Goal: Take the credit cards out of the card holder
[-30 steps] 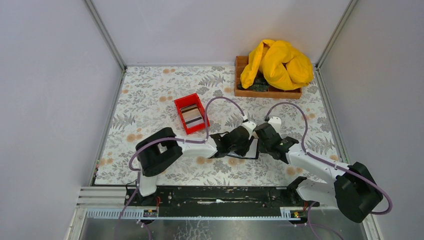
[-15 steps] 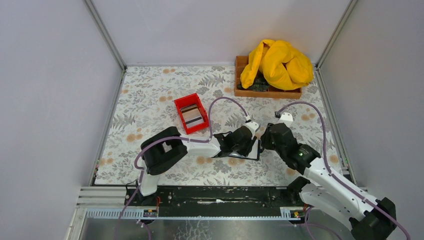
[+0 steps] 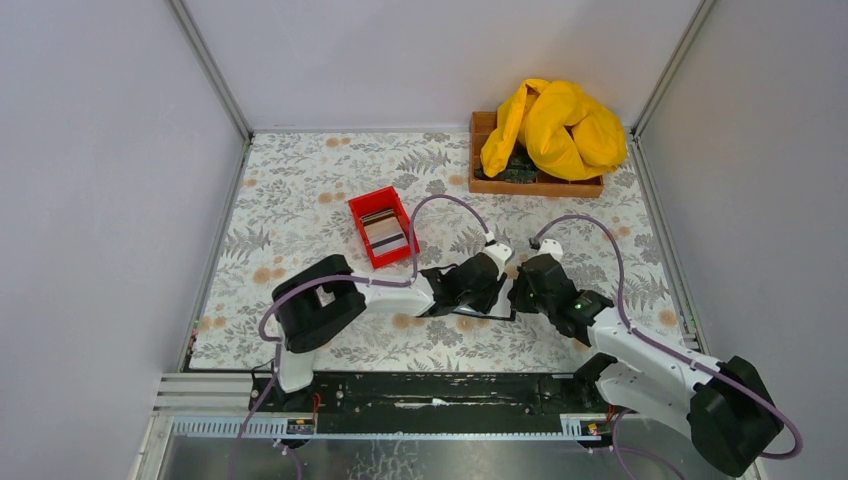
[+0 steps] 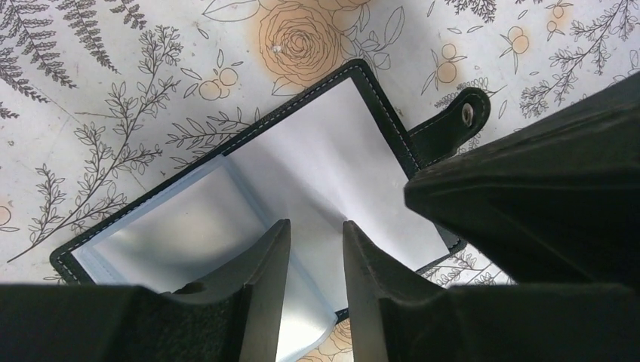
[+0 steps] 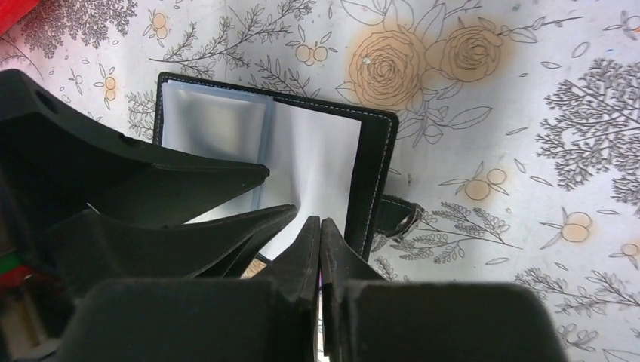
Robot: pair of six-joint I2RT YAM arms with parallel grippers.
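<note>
The card holder (image 4: 332, 151) lies open on the floral table, black-edged with pale grey-blue inner faces and a snap strap (image 4: 455, 124). No card shows in its sleeves. In the top view it (image 3: 487, 314) is mostly hidden under both grippers. My left gripper (image 4: 315, 225) is narrowly open, its fingertips down on the inner sleeves, with a sleeve edge running between them. My right gripper (image 5: 321, 222) is shut, tips over the holder's right inner face (image 5: 317, 151) close to the left fingers (image 5: 189, 181). Credit cards (image 3: 385, 232), tan and grey with a dark stripe, lie in the red bin.
The small red bin (image 3: 362, 205) stands left of and behind the grippers. A brown wooden tray (image 3: 580, 186) with a yellow cloth (image 3: 555, 125) on it sits at the back right. Grey walls enclose the table on three sides.
The right arm swung out to the right half a second ago and has come back, its gripper again beside the left one over the holder. The left gripper has barely moved.
</note>
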